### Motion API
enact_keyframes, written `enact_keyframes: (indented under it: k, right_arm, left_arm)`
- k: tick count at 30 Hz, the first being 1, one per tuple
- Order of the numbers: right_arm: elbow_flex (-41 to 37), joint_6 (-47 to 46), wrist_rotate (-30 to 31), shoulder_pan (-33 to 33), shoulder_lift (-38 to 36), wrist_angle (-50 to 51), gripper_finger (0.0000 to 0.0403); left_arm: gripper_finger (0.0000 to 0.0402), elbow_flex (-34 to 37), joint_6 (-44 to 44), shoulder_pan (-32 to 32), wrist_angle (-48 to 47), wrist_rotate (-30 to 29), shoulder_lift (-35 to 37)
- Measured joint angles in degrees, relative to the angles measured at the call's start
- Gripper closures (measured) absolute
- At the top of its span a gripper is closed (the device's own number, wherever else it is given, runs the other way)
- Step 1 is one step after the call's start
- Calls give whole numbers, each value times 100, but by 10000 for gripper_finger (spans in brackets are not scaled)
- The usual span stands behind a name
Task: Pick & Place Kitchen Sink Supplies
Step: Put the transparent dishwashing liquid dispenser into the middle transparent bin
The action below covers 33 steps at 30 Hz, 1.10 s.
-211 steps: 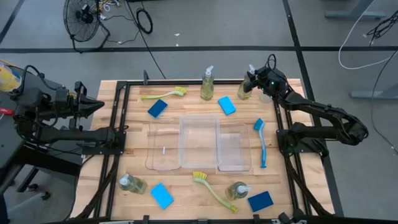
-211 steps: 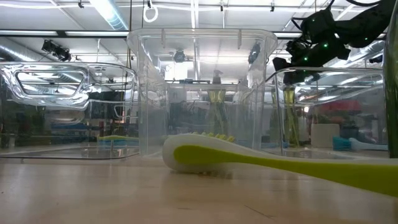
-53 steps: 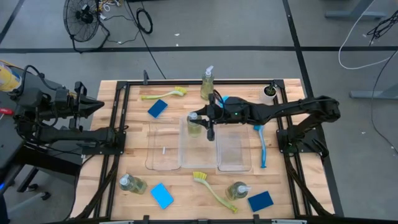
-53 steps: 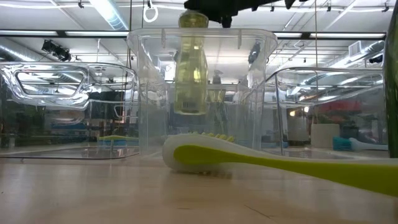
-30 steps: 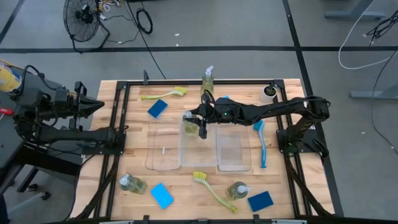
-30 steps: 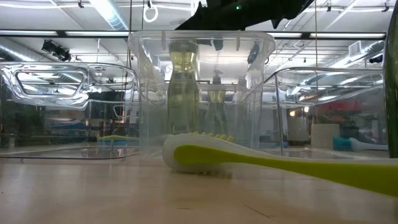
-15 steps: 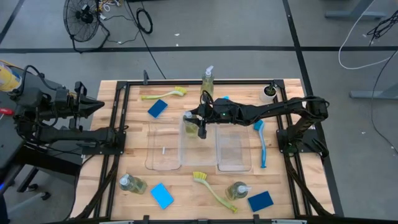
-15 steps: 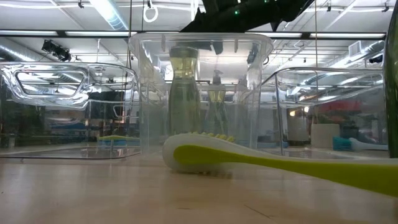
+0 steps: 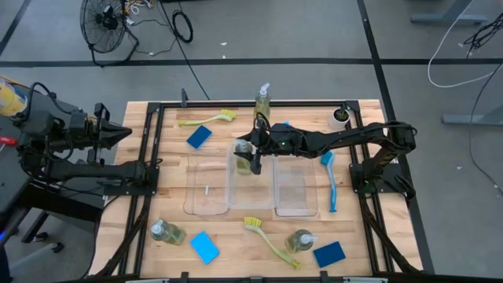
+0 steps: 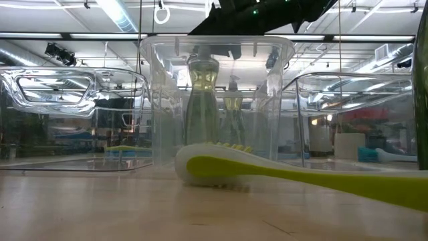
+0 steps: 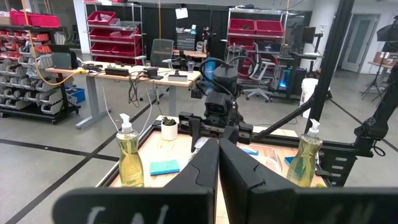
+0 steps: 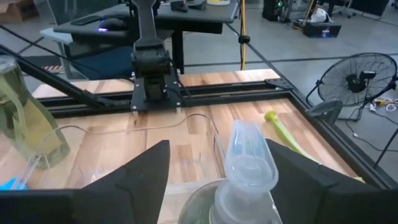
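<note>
High view | right claw (image 9: 251,159) fingers apart around pump bottle (image 9: 245,159), upright in middle tray (image 9: 251,192) | left claw (image 9: 124,132) together, beyond tray's left, off bench (image 9: 169,212)

Light: bright, even, from ceiling strip lamps (image 10: 120,15).
Glare: reflections on clear trays (image 10: 73,87).
Blur: near brush (image 10: 267,175) soft.

Overhead and table-level cameras share the middle tray (image 9: 251,179); wrist cameras face inward.
</note>
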<state>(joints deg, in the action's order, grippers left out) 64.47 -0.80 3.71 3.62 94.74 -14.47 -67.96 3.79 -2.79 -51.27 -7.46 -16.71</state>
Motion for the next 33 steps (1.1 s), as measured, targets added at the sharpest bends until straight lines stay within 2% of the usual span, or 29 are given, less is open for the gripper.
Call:
enact_keyframes:
  k: [8, 23, 33]
  right_arm:
    - [-4, 450, -16, 0, -491, 559, 156]
    - [-9, 574, -27, 68, -1676, 1080, 154]
    - [-11, 689, -10, 833, -2137, 1435, 153]
  left_arm:
    - [383, 0, 2, 2, 0, 0, 0]
    - [383, 0, 2, 2, 2, 2, 0]
    - [383, 0, 0, 2, 0, -1, 0]
